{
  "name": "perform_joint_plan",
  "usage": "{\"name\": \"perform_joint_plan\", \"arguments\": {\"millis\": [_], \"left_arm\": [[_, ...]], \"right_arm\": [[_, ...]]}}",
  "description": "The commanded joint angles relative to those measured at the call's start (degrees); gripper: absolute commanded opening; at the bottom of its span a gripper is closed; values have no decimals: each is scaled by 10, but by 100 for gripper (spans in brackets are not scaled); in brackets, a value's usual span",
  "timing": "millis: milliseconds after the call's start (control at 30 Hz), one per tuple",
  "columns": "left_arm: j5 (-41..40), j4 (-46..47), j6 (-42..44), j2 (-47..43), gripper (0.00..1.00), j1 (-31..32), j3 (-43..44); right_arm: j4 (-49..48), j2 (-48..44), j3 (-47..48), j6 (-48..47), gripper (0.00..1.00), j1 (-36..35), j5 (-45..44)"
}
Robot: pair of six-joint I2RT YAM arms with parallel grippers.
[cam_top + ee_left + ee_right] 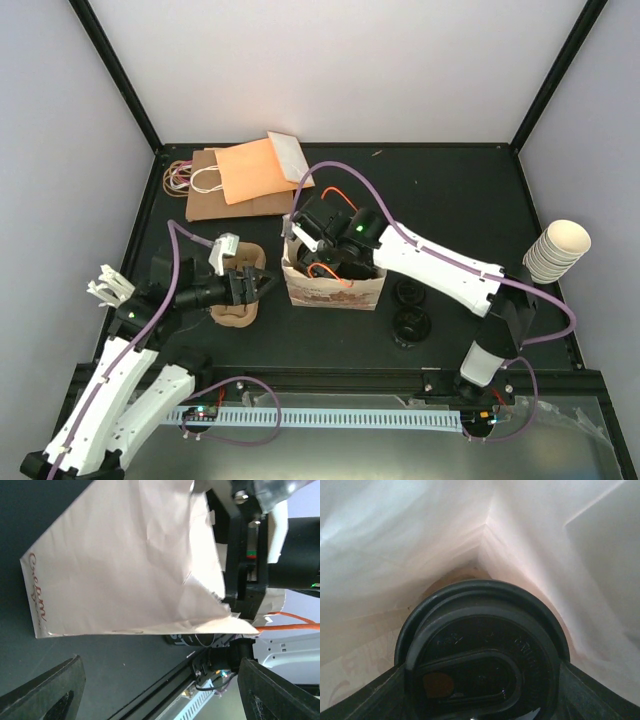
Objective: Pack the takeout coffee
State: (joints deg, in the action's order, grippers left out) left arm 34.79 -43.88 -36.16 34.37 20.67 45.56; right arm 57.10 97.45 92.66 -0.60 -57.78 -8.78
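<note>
Bag: pale paper bag with brown print (335, 293), standing upright on the black table (450, 200).
Coffee: small takeout cup with a round black plastic lid (485, 645), deep inside the bag. I see only its lid.
My right gripper (480, 677): down in the bag, squeezing the cup at its lid.
My left gripper (160, 666): spread wide, holding nothing, near the bag's side.
</note>
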Motion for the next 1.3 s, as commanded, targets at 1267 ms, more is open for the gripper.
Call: {"name": "perform_joint_plan", "arguments": {"millis": [1267], "left_arm": [[-11,-4,57,116,83,6,111]], "right_arm": [[-257,-146,-236,-218,49,2,91]]}}
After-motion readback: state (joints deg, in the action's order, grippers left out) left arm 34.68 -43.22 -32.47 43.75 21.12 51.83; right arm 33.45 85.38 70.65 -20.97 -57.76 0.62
